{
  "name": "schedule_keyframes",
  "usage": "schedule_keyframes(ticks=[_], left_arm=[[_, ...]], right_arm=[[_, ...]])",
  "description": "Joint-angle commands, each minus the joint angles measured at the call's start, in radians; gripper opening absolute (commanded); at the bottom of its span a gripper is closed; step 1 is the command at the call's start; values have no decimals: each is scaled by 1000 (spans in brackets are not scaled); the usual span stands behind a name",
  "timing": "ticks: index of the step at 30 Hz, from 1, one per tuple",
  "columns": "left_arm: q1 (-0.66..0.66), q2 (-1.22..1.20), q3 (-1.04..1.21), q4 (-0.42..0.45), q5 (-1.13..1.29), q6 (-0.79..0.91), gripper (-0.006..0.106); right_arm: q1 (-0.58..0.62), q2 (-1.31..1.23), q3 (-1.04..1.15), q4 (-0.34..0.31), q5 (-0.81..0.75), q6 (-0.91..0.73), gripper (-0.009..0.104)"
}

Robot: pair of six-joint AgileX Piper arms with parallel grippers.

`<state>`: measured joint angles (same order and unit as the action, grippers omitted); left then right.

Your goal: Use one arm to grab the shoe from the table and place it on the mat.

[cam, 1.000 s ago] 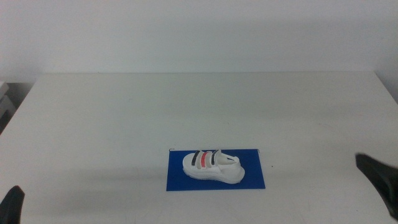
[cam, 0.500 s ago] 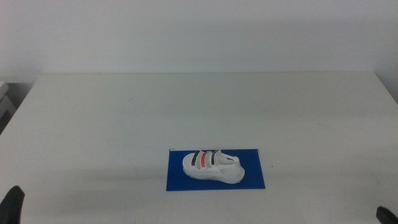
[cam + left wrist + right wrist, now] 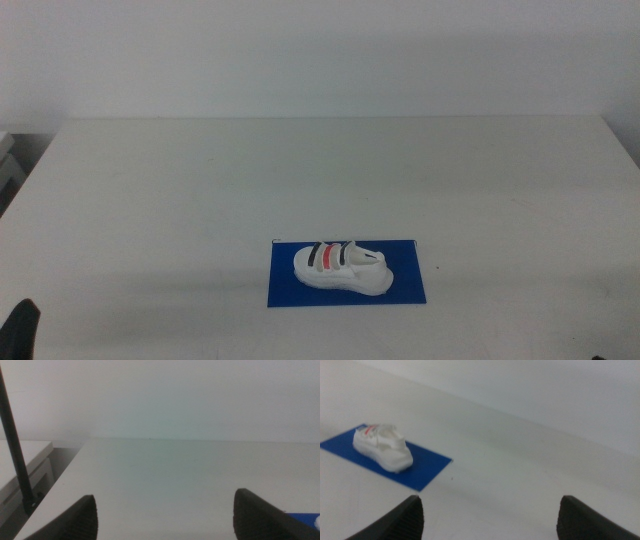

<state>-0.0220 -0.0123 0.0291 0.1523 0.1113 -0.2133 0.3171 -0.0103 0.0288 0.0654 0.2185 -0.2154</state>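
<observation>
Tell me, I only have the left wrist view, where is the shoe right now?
Observer: The shoe sits on the mat, upright on its sole, nothing holding it.
Operator: Where is the right gripper?
Observer: The right gripper is off to the side of the mat, apart from the shoe, jaws wide open and empty.
Operator: And how does my left gripper look from the middle camera?
Observer: Only a dark tip of the left gripper shows, at the bottom left corner of the table, well away from the mat.
</observation>
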Motion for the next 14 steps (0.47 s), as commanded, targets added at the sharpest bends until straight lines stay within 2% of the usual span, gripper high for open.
schedule_keyframes(ticks=[1,14], left_arm=[[-3,-12,8,0,-79,-6,92],[-3,-12,8,0,-79,-6,92]], right_arm=[[-3,-27,5,-6,-110,-5,70],[-3,-27,5,27,-121,-5,70]])
